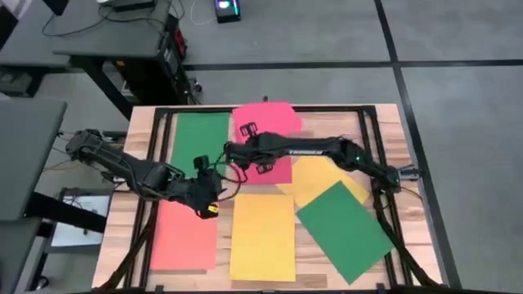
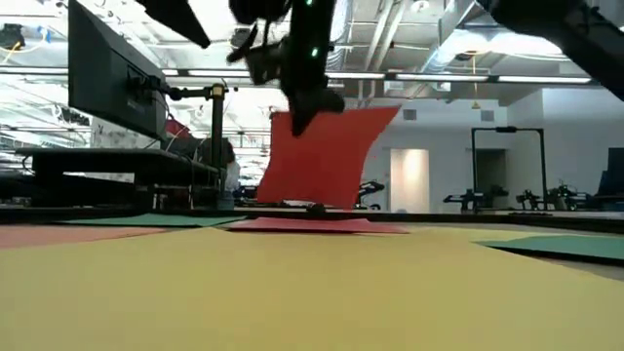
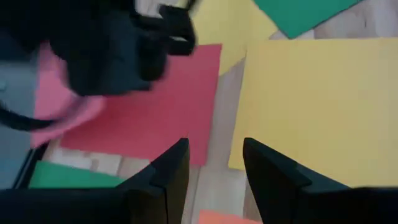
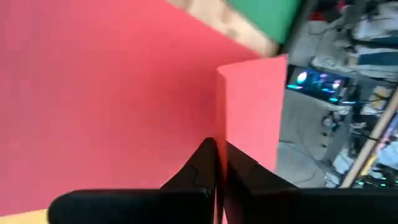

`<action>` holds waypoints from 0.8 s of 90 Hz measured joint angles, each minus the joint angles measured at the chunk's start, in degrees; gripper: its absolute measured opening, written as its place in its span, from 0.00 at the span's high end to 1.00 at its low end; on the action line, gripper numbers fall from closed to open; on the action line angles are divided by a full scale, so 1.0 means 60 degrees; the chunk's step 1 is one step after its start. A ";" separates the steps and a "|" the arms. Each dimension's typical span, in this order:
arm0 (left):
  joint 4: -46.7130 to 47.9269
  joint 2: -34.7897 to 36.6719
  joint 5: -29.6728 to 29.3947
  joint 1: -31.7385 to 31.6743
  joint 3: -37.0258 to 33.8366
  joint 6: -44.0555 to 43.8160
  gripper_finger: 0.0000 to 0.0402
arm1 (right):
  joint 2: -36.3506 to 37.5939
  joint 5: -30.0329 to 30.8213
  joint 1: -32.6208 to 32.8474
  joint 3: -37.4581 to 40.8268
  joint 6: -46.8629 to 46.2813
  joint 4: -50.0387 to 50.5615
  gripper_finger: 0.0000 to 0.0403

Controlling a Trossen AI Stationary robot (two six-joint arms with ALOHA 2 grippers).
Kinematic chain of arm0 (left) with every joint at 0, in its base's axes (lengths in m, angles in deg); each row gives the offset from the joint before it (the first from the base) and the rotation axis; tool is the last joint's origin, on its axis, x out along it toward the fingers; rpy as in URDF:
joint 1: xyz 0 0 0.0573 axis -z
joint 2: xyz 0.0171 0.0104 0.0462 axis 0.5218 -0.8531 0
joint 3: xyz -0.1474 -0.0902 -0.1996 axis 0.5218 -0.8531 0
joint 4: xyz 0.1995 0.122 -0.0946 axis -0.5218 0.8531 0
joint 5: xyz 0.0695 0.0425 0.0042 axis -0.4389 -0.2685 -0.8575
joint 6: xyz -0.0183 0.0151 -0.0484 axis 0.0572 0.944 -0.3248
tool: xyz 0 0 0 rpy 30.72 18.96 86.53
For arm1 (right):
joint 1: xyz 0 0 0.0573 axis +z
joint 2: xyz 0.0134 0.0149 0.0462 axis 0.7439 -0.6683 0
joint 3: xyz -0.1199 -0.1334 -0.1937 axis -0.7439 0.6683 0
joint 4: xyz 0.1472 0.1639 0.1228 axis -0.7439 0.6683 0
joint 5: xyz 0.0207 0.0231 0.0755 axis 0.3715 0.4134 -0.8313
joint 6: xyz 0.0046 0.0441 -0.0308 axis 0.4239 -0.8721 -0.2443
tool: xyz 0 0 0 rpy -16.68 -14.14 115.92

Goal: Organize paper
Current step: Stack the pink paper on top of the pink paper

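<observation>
Right gripper (image 1: 245,131): high view, pinched on pink-red sheet (image 1: 265,114) at table's twelve o'clock; left gripper (image 1: 206,204) parted, empty, nine o'clock. Low view: sheet lifted, curling. Best raised slowly, kept pinched, squared over its twin.

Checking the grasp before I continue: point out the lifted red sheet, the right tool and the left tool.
lifted red sheet (image 2: 327,161), low view, middle of raised face
right tool (image 4: 216,163), right wrist view, fingertips
left tool (image 3: 214,155), left wrist view, between fingertips
</observation>
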 joint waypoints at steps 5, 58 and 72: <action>0.0103 0.0000 -0.0133 0.0099 0.0000 -0.0096 0.66 | -0.0085 -0.0340 0.0055 0.0000 -0.0251 0.0016 1.00; -0.0039 -0.0004 -0.0663 0.0243 0.0004 -0.0348 0.66 | -0.0368 -0.1815 0.0500 -0.0007 -0.5018 0.1040 1.00; -0.0282 -0.0004 -0.0666 0.0243 0.0000 -0.0228 0.66 | -0.0364 -0.1788 0.0516 -0.0007 -0.6381 0.1132 1.00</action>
